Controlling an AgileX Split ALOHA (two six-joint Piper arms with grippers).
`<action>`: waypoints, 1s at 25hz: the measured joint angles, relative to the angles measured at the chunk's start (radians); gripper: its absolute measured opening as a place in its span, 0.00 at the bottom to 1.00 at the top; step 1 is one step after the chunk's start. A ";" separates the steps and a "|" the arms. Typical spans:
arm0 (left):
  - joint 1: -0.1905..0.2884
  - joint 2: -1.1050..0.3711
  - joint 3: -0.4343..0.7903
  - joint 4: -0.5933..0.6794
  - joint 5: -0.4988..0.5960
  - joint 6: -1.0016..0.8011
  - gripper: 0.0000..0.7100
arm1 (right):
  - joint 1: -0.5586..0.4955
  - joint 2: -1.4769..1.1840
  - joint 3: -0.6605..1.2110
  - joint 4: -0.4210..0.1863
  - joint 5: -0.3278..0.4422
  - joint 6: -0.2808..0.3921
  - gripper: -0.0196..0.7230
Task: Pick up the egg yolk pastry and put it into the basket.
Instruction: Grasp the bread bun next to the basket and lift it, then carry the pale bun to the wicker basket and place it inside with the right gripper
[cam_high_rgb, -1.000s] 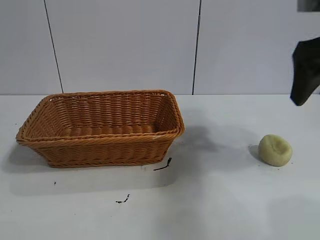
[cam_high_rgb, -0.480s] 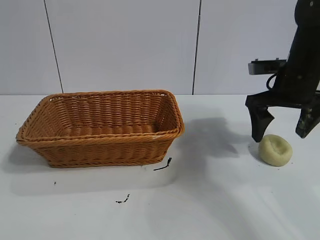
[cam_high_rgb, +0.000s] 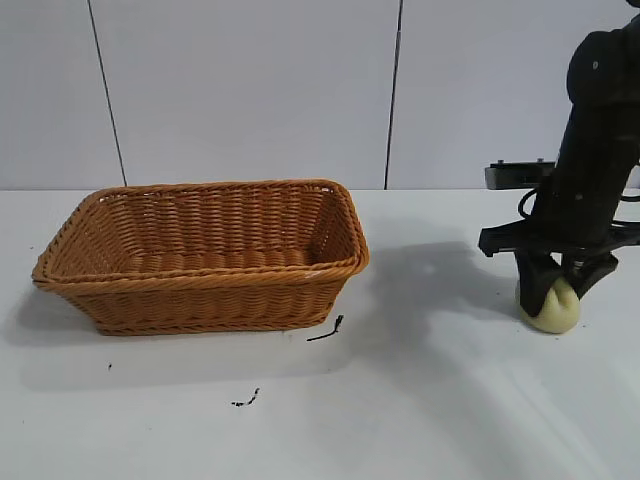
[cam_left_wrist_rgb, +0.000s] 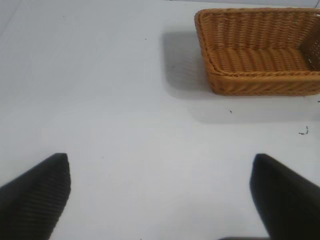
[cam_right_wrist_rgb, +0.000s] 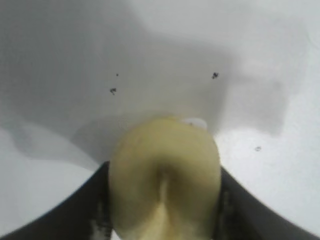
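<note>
The egg yolk pastry (cam_high_rgb: 551, 310), a small pale yellow bun with a dimpled top, rests on the white table at the right. My right gripper (cam_high_rgb: 548, 297) has come down over it and is shut on it. In the right wrist view the pastry (cam_right_wrist_rgb: 165, 160) sits squeezed between the two black fingers of the right gripper (cam_right_wrist_rgb: 164, 205). The orange-brown wicker basket (cam_high_rgb: 200, 300) stands at the left, far from the pastry, and nothing shows inside it. My left gripper (cam_left_wrist_rgb: 160, 200) is open and holds nothing above bare table, with the basket (cam_left_wrist_rgb: 260, 84) farther off.
Small black marks (cam_high_rgb: 326, 330) lie on the table in front of the basket's right corner. A white panelled wall stands behind the table. Bare white table lies between the basket and the pastry.
My right arm came in from the upper right, dropped over the pastry with its fingers spread, and has now closed them on it. The basket and the pastry have not moved.
</note>
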 joint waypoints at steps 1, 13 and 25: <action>0.000 0.000 0.000 0.000 0.000 0.000 0.98 | 0.000 0.000 0.000 0.000 0.000 0.000 0.20; 0.000 0.000 0.000 0.000 0.000 0.000 0.98 | 0.011 -0.096 -0.339 0.000 0.267 -0.025 0.06; 0.000 0.000 0.000 0.000 0.000 0.000 0.98 | 0.229 -0.092 -0.684 -0.002 0.382 -0.026 0.06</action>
